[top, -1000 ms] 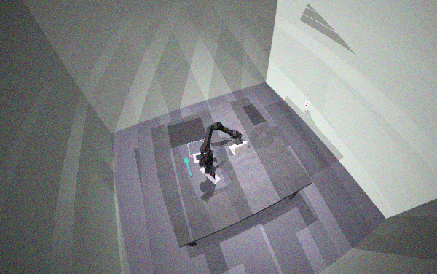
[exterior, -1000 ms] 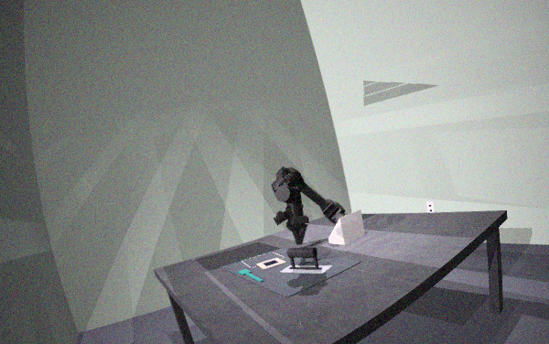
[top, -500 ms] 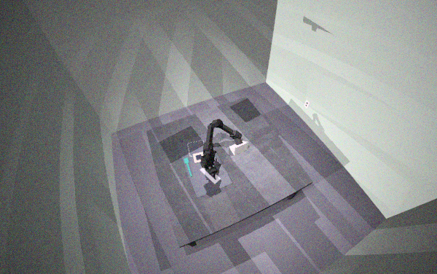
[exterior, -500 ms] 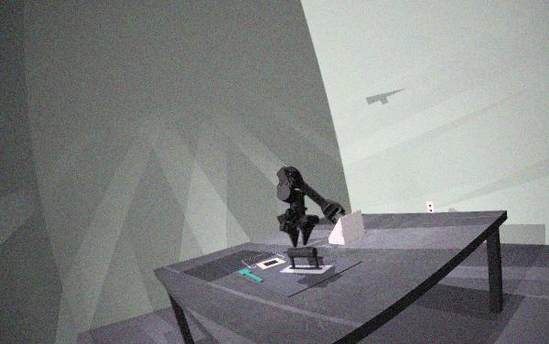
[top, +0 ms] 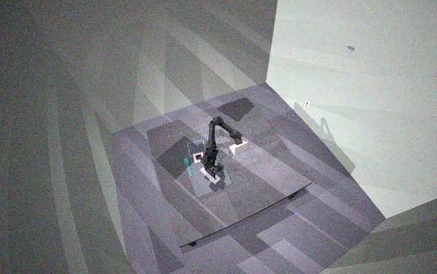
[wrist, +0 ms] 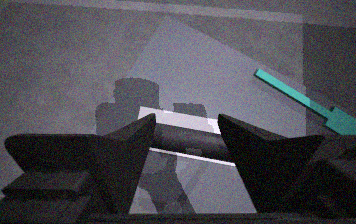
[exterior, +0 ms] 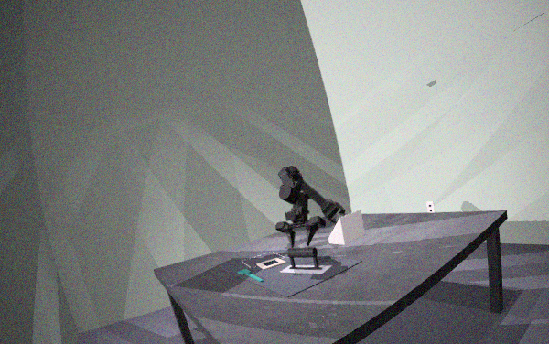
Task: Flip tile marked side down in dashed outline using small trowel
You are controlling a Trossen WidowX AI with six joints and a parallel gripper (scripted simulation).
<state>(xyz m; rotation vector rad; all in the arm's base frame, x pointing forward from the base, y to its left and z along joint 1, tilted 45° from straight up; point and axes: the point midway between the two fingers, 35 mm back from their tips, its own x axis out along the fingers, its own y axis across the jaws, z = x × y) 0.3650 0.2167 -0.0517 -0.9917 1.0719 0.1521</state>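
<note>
The trowel has a dark round handle (exterior: 302, 252) (wrist: 187, 141) on a flat white blade (top: 208, 174) and lies on the dark mat (exterior: 293, 283) (top: 204, 189). My gripper (exterior: 300, 242) (wrist: 186, 117) (top: 215, 168) is open and hangs just above the handle, one finger on each side, with the handle lying crosswise under the gap. The tile (top: 197, 157) (exterior: 270, 263) is a pale square with a dark middle facing up, lying flat to the left of the trowel. The dashed outline (top: 189, 145) is just behind the tile.
A teal flat tool (top: 188, 167) (exterior: 250, 274) (wrist: 300, 97) lies on the mat at the left, near the tile. A white wedge block (top: 238, 147) (exterior: 346, 229) stands behind on the table, beside the arm's base. The table edge runs well in front of the mat.
</note>
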